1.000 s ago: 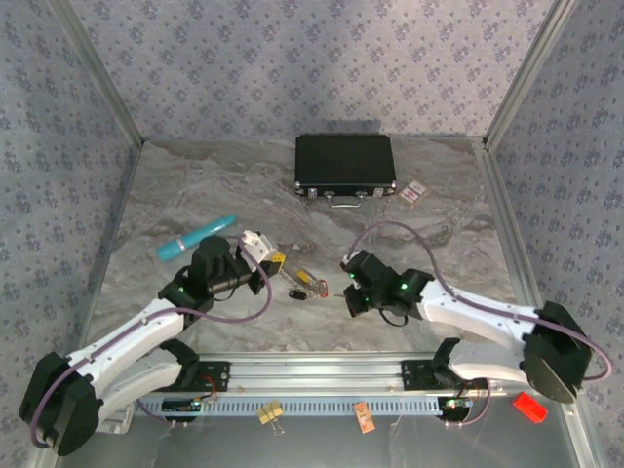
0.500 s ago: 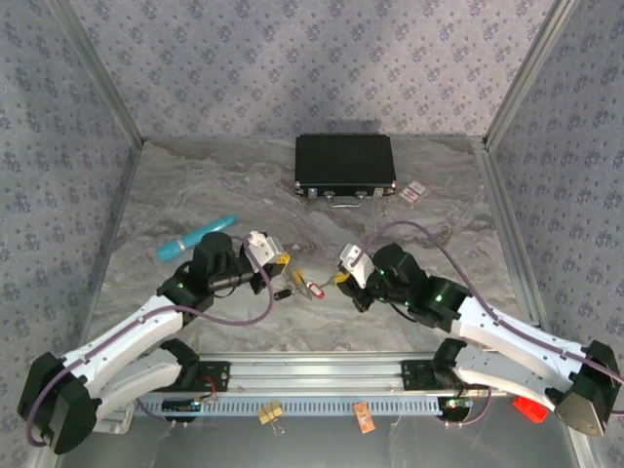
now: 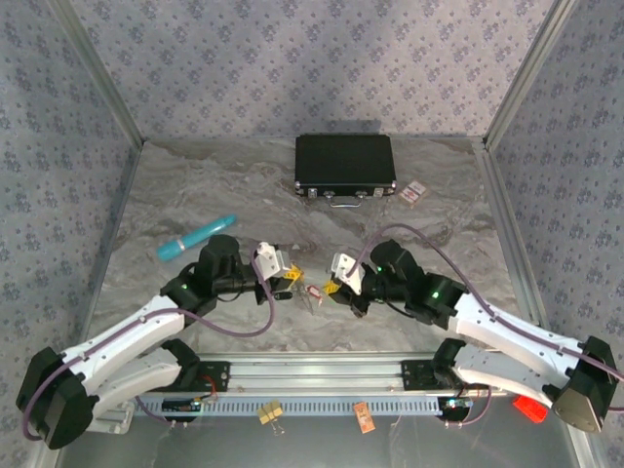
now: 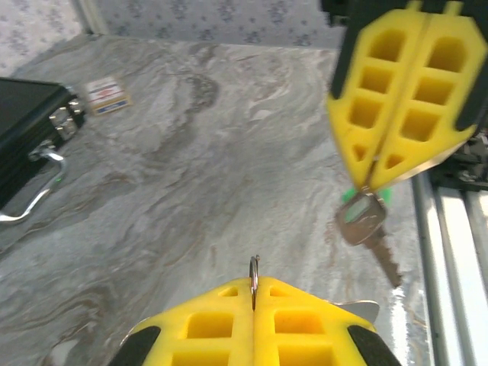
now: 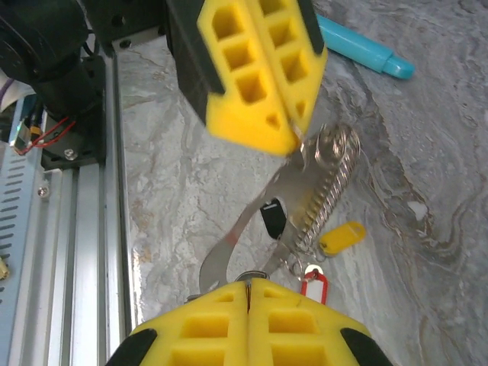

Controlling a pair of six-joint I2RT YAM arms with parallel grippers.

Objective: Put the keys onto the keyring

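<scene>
Over the marbled surface [image 3: 195, 195], nearer than the black case [image 3: 344, 164], the left hand [image 4: 254, 290] is clamped on the keyring [image 5: 235, 226]. Facing it, the right hand [image 5: 248, 288] is pinched shut on the green key [image 4: 363, 219]. A dark key [image 5: 273, 216], yellow key [image 5: 343, 236] and red key [image 5: 313, 284] cluster beside the ring's chain [image 5: 332, 171]

Left gripper [image 3: 291, 276] has advanced rightward and right gripper [image 3: 330, 286] has swung in from its folded pose. The two now nearly meet, the left pinching the keyring [image 4: 253, 271], the right the green key [image 4: 364, 221].
</scene>
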